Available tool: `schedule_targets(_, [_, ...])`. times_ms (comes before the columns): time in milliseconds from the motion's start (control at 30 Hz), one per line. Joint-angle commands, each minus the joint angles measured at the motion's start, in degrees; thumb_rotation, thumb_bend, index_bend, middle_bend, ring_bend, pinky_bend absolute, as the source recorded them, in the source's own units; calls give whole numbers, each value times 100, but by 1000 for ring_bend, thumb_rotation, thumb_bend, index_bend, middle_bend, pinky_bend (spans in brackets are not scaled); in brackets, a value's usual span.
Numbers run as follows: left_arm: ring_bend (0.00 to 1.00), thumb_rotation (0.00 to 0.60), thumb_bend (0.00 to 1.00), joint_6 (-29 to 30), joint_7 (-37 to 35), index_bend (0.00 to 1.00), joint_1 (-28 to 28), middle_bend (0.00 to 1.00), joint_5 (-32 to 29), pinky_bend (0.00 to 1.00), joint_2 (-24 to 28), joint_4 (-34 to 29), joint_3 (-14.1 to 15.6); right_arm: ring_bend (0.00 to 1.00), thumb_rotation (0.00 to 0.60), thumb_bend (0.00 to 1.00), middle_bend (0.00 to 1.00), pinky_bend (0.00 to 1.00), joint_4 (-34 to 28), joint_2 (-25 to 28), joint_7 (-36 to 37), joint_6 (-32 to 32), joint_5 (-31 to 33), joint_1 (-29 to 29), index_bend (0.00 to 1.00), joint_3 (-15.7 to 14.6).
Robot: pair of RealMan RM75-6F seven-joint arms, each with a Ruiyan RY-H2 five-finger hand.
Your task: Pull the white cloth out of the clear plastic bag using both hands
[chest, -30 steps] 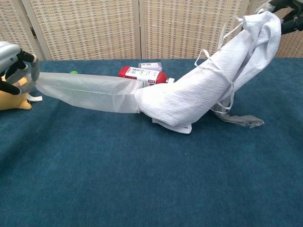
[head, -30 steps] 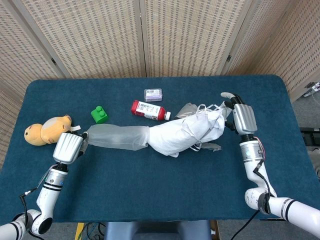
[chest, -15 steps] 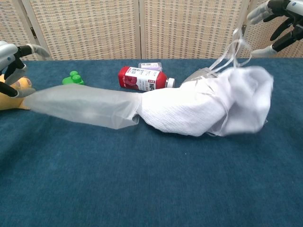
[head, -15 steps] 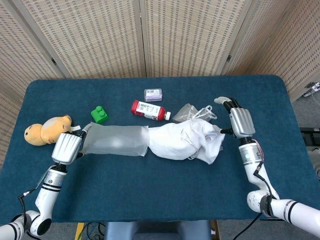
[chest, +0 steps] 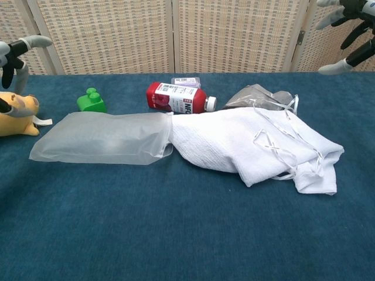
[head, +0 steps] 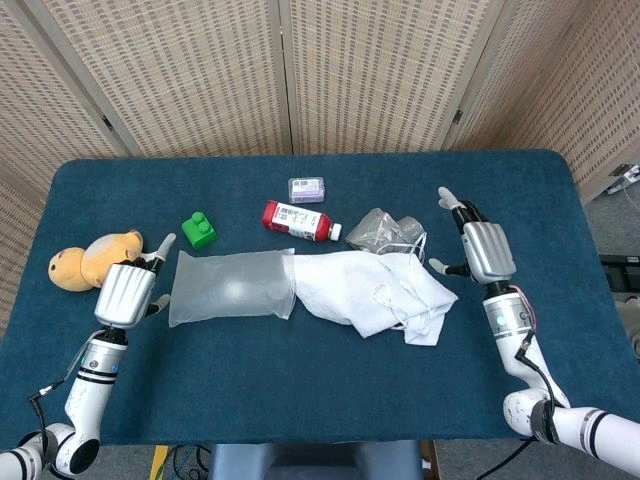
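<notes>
Lying across the middle of the frame, the white cloth is mostly free, but its left end looks tucked at or just inside the mouth of the clear plastic bag on the counter. The left hand, lower left, and the right hand, at right, both hold nothing, fingers spread. A pull on the cloth alone could drag the unheld bag along. The cloth's loose strings could snag fingers or the nearby red bottle.

light: bright, even, from overhead
shadows: faint, soft
glare: none
focus: sharp in both views
edges: slight bending
</notes>
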Motion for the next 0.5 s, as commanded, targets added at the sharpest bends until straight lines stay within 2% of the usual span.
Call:
schedule_targets(33, [539, 600, 39, 104, -14, 55, 47, 499, -26, 720, 104, -157, -73, 116, 600, 0, 189, 336, -174, 149, -138, 57, -6, -79, 0, -62])
schedule_targets(133, [537, 600, 39, 174, -19, 85, 97, 457, -114, 720, 232, -354, -158, 116, 600, 0, 188, 336, -336, 295, -240, 114, -28, -162, 0, -123])
schedule_targets(333, [504, 600, 42, 271, -59, 157, 211, 436, -326, 693, 537, -841, -315, 116, 600, 0, 189, 335, -631, 592, -456, 209, -140, -349, 0, -325])
schedule_targets(500, [494, 600, 111, 489, -190, 232, 342, 433, -410, 691, 838, -1204, -476, 116, 600, 0, 189, 336, -830, 797, -558, 307, -289, -537, 1, -534])
